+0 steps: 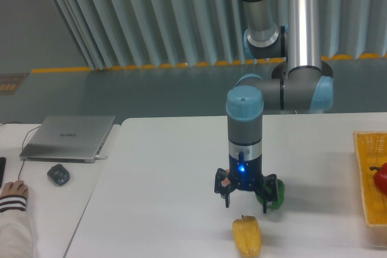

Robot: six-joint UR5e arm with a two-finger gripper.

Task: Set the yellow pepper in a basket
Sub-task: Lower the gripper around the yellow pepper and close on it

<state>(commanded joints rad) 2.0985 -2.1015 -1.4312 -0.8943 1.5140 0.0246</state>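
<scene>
At far left we see a closed laptop (pixel 68 137) on the table (pixel 169 167); at centre the gripper (pixel 246 202) hangs just above the yellow pepper (pixel 247 235), fingers spread and empty, the green pepper (pixel 273 194) partly hidden behind them. At the right edge we see the basket (pixel 367 179), holding a red pepper (pixel 381 178), well apart from the yellow one.

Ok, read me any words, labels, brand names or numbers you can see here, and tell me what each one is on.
No text can be read.
Laptop lid: a small logo mark in the middle, too small and blurred to read.
Robot arm, gripper: only a blue light, no lettering visible.
</scene>
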